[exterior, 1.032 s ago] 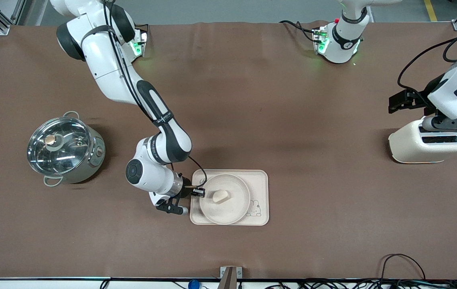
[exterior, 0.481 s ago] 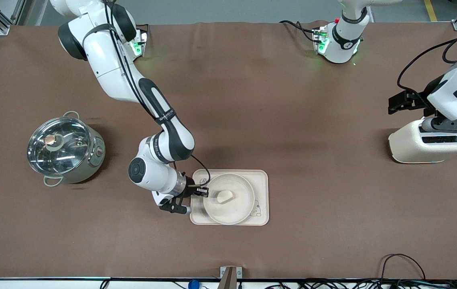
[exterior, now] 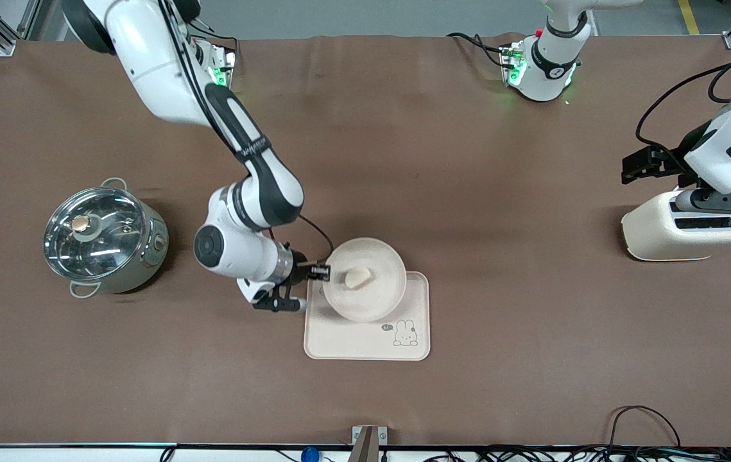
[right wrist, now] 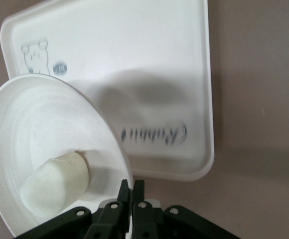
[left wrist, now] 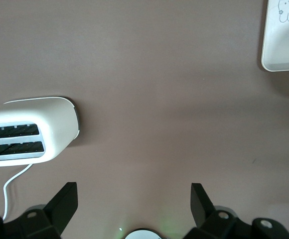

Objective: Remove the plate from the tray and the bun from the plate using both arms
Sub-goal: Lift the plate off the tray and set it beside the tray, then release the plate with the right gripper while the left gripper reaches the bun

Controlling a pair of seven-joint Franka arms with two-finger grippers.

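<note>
The round cream plate (exterior: pixel 375 298) (right wrist: pixel 30 129) hangs tilted in the air over the tray's edge, with the pale bun (exterior: pixel 357 277) (right wrist: pixel 55 186) lying on it. My right gripper (exterior: pixel 323 272) (right wrist: pixel 131 189) is shut on the plate's rim at the side toward the right arm's end. Under it lies the cream tray (exterior: pixel 352 339) (right wrist: pixel 149 74), its "Rabbit" lettering and bunny drawing uncovered. My left gripper (exterior: pixel 721 200) (left wrist: pixel 133 201) waits open and empty over the toaster.
A white toaster (exterior: pixel 686 228) (left wrist: pixel 30 129) stands at the left arm's end of the table. At the right arm's end sits a steel pot with a glass lid (exterior: pixel 103 236). Brown cloth covers the table (exterior: pixel 468 192).
My right gripper has lifted the plate with the bun off the tray and carried it toward the robots' bases, uncovering the bunny drawing. The left arm has stayed put.
</note>
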